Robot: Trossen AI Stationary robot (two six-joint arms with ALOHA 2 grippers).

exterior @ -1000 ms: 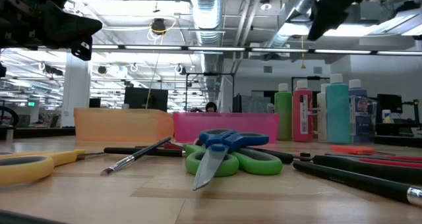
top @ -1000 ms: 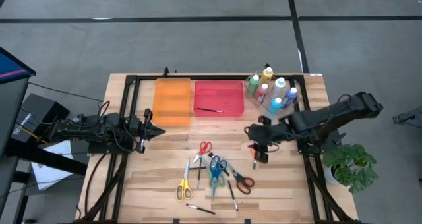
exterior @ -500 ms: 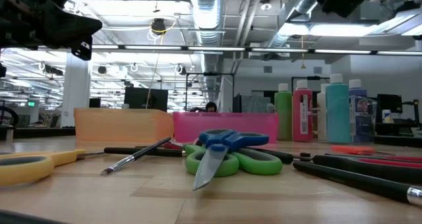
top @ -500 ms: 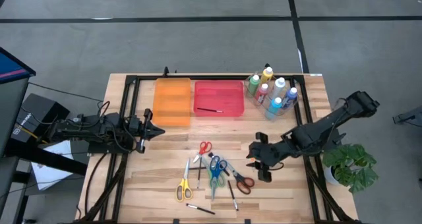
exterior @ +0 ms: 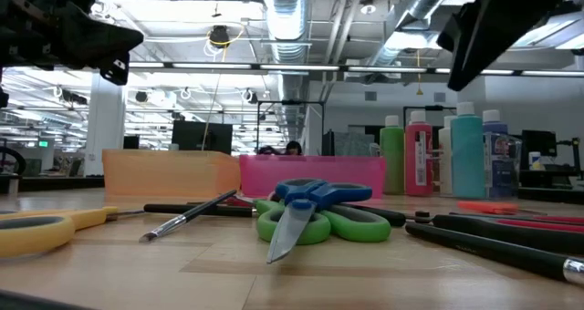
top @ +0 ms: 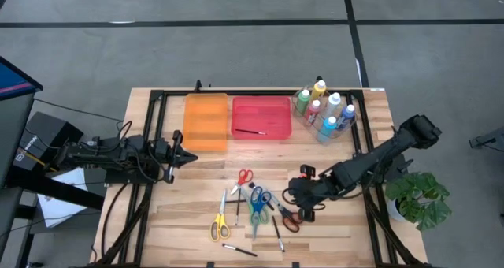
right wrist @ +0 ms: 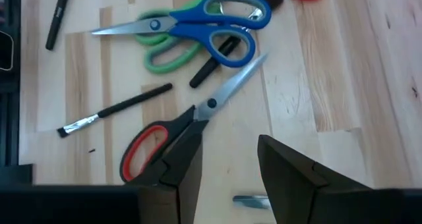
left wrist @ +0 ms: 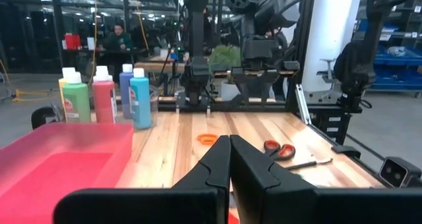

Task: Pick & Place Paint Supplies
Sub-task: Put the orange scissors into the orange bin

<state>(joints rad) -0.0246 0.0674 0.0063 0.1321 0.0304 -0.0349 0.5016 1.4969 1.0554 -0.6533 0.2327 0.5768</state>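
While my right gripper (top: 307, 207) hangs low over the scissor cluster near the table's (top: 346, 228) 5 o'clock area, its fingers (right wrist: 290, 168) stand spread w/ a clear gap, holding nothing. Directly under them lie the red-and-black scissors (right wrist: 178, 128), one finger over the black handle; whether it touches I can't tell. Just beyond sit the blue scissors (right wrist: 211, 23) crossed over the green scissors (right wrist: 165, 56), w/ a dark-handled brush (right wrist: 115, 109) lying between them and the red-and-black pair.

From above, the rest of the loose stuff spreads around table center-to-6 o'clock: small red scissors (top: 245, 176) at center, yellow scissors (top: 218, 223) toward 7 o'clock, another brush (top: 238, 250) at 6 o'clock near the front edge.

Paint bottles (top: 324, 110) stand upright in a tight group at 1 o'clock: green, yellow, pink, white, blue, all with white caps. At 12 o'clock the orange bin (top: 205, 123) and pink bin (top: 261, 117) sit side by side, touching; one brush (top: 249, 131) lies inside the pink bin.

My left gripper (top: 187, 156) waits at 9 o'clock, above the table's left side, well apart from the supplies, fingers (left wrist: 211, 168) pressed together, nothing between them.

Far bkgd in left wrist view: a person (left wrist: 117, 36) seated in the room beyond.
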